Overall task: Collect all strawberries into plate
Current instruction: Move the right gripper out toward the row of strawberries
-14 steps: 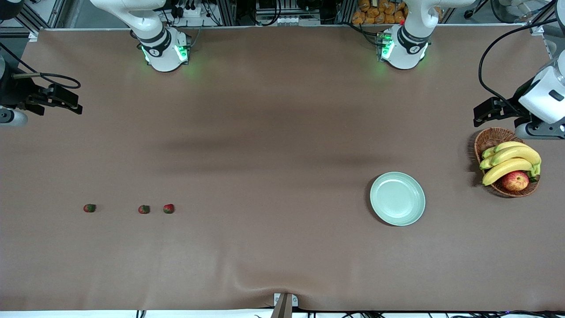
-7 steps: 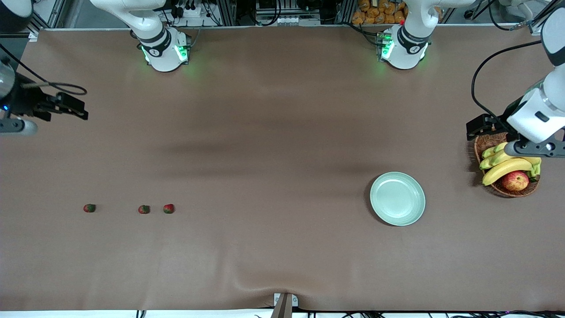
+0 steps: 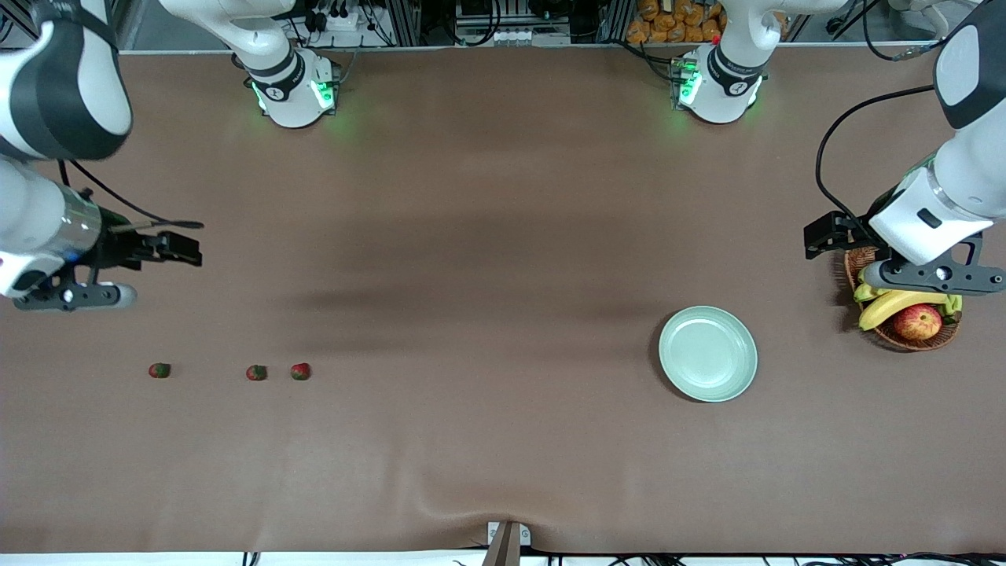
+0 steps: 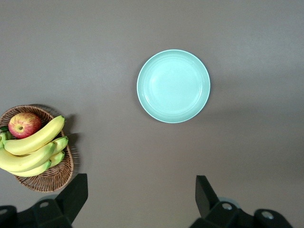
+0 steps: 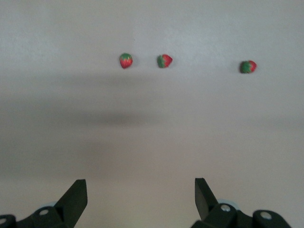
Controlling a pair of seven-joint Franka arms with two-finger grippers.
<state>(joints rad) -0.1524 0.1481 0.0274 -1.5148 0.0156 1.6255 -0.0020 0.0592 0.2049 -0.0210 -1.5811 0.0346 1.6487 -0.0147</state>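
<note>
Front view first: three strawberries [image 3: 159, 370] [image 3: 256, 373] [image 3: 300, 371] lie in a row on the brown table [image 3: 503, 440] toward the right arm's end, two close together, the third well apart from them. Right gripper [image 3: 185, 250] hangs in the air over bare cloth, short of that row, its dark fingers seen side-on so their gap is hard to read here. The right wrist view settles it: both fingers [image 5: 76, 197] spread wide, nothing between them, only their tips showing, cut off by the frame edge, and all three berries lie ahead of the claw.

At the left arm's end, the left gripper [image 3: 821, 234] hangs just beside the wicker basket [image 3: 904, 339], and the arm's white wrist covers much of the basket, leaving parts of the bananas [image 3: 888, 306] and the apple [image 3: 916, 321] showing. Its wrist view shows fingers [image 4: 206, 192] wide apart, empty, tips only. The mint plate [image 3: 708, 354] sits bare ahead of that claw, well apart from the berries.
</note>
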